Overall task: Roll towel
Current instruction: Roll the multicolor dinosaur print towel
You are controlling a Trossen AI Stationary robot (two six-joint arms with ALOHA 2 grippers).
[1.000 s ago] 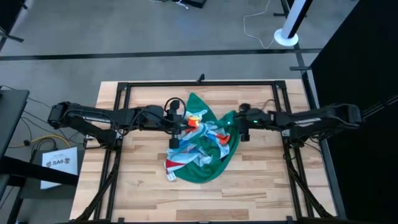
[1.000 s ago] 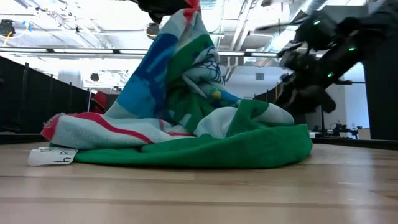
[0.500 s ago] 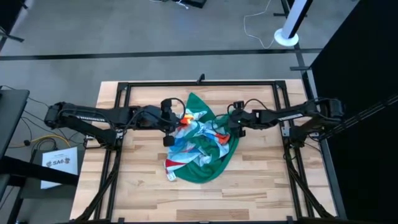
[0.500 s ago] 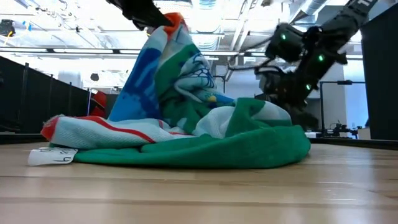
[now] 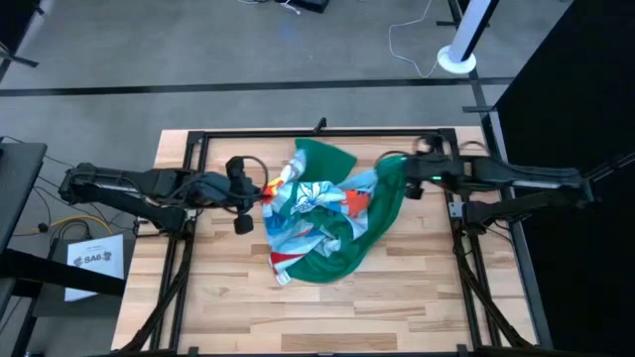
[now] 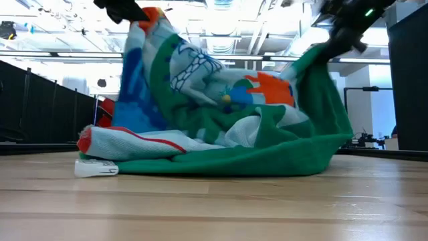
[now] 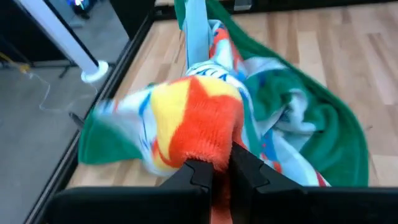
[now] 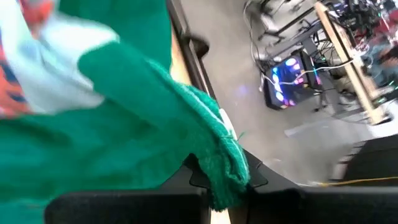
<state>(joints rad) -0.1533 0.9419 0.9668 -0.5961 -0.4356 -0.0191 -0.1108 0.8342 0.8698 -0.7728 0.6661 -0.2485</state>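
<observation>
The plush towel (image 5: 322,223) lies bunched mid-surface (image 5: 417,297) on pale wood planks. The left gripper (image 7: 214,171) pinches its orange corner; the right gripper (image 8: 222,177) clamps a fuzzy green edge.

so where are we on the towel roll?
Early. Nothing is rolled: the towel is a crumpled heap on the table. In hand: the left hand is shut on an orange part and the right hand on a green edge, both lifted apart. Left: spread it flat, then roll it.
</observation>
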